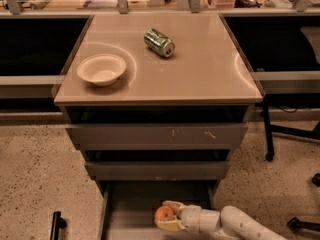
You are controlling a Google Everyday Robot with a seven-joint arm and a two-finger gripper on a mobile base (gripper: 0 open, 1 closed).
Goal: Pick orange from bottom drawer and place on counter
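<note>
- Cream two-finger gripper [161,214] at 6 o'clock of the view, jaws clamped on the small, smooth, round orange-red orange [164,213], one finger on either side.
- Orange is inside the open, deep grey metal bottom drawer [131,204], over its flat floor.
- Judged light, firm and slick-skinned; it rolls if released. Best held across its widest part.
- Glossy beige-tan square counter [210,79] at 12 o'clock: white bowl [101,69] at its 9 o'clock, green soda can [159,42] on its side near 12.
</note>
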